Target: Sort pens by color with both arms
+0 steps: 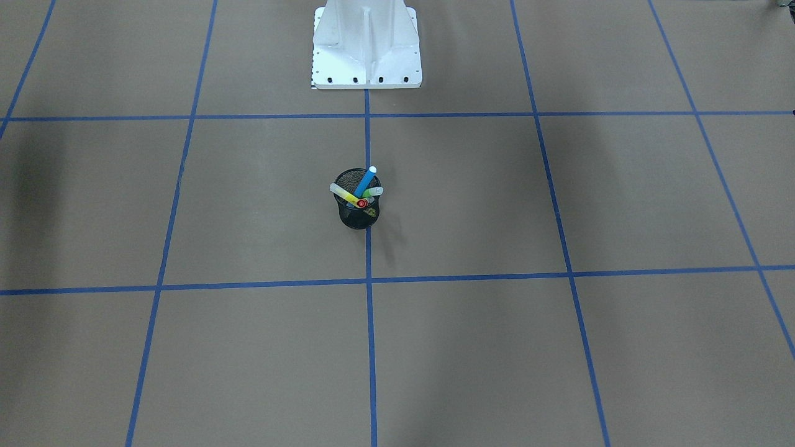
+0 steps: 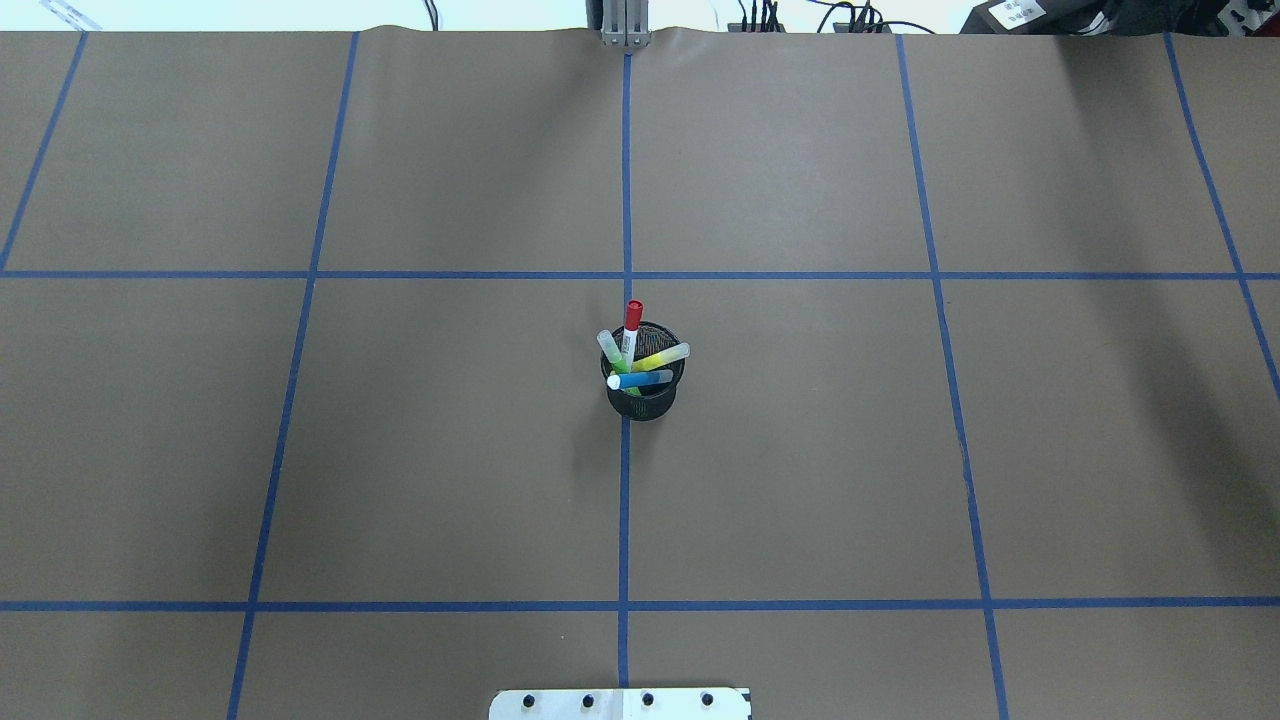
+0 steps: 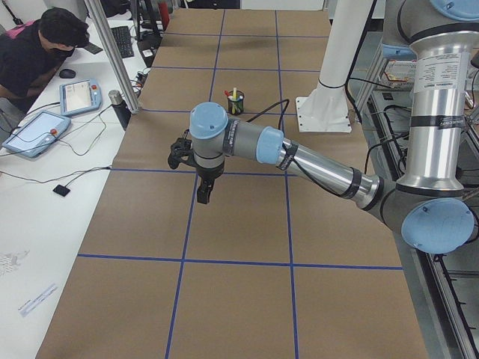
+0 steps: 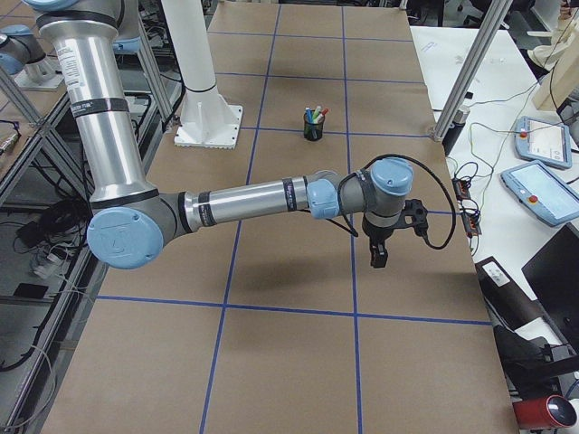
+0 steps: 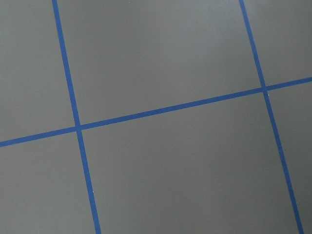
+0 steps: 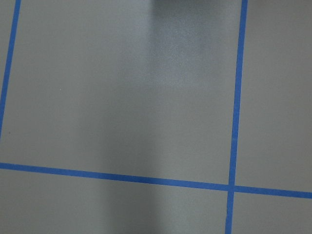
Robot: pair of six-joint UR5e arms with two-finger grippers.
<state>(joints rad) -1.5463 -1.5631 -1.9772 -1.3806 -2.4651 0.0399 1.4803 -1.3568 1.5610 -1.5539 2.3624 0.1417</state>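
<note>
The left arm rises in an upright silver segment, bends at a light blue elbow joint, and stretches its forearm out nearly level. The left wrist, capped in light blue, turns downward. The black left tool hangs from it, pointing straight down. Whether its fingers are apart or together cannot be told from the side view. The right arm mirrors that pose, with an upright segment, a bent elbow and a level forearm. The right wrist, looped by a black cable, carries the black right tool. This tool also points down, its opening likewise unclear.
</note>
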